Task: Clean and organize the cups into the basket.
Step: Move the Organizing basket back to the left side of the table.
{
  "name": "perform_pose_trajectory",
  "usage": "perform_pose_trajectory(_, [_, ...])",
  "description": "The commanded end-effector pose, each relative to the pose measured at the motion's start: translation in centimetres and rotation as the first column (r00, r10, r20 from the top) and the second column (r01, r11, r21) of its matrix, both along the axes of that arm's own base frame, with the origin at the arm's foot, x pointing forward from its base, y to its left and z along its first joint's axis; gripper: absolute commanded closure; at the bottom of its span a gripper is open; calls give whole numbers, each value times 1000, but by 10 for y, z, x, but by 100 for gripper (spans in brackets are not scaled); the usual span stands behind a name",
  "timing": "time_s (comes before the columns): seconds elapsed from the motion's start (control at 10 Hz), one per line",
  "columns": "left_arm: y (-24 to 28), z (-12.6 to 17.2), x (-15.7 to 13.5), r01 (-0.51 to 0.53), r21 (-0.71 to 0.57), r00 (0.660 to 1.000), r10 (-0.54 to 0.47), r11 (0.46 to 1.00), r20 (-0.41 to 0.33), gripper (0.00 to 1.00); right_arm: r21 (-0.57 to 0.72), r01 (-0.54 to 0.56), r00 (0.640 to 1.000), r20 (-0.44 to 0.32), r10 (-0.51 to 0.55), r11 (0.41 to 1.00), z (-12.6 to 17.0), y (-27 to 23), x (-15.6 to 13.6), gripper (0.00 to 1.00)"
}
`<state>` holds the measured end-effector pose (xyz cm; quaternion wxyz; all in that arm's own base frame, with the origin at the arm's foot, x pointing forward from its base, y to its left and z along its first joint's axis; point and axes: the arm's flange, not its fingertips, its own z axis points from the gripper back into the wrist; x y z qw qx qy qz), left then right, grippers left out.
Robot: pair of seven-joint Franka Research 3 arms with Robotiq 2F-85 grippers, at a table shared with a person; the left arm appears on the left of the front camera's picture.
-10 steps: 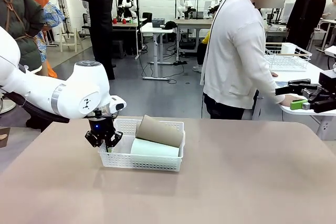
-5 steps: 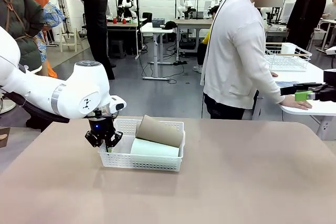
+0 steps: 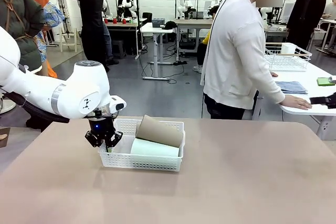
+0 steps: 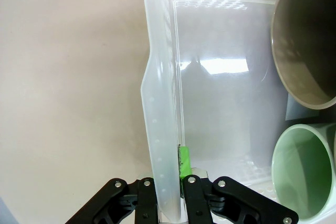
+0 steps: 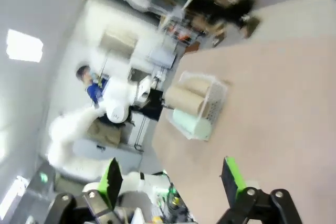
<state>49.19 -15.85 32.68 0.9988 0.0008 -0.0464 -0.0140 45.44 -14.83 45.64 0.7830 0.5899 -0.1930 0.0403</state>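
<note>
- White lattice basket [image 3: 142,157] sits left of centre on the tan table [image 3: 236,182] in the front view; its left end wall is pinched between the fingers of my left gripper [image 3: 106,141].
- From my left wrist, that wall [image 4: 161,129] rises from the bottom edge, a green pad [image 4: 184,162] pressed to its inner face.
- Inside lie a tan-brown cup [image 3: 159,130] above and a mint green cup [image 3: 155,148] below, mouths [image 4: 304,40] facing my left wrist camera.
- My right gripper [image 5: 170,182] is spread wide with nothing between its pads, the basket [image 5: 207,103] well apart near mid-frame.
</note>
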Motion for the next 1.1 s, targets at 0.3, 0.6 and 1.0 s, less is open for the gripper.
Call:
perform_pose_trajectory(0.3, [0,-1,-1,2,2,1000,-2,1000,-2,100,230,168,892,-450,-49,959,-47,-77,-32,0])
perform_pose_trajectory(0.6, [0,-1,-1,2,2,1000,-2,1000,-2,100,261,136,874,-485,8,956,-67,-101,-58,0])
perform_pose_trajectory(1.0, [0,-1,-1,2,2,1000,-2,1000,-2,100,264,144,868,-496,7,954,-70,-102,-67,0])
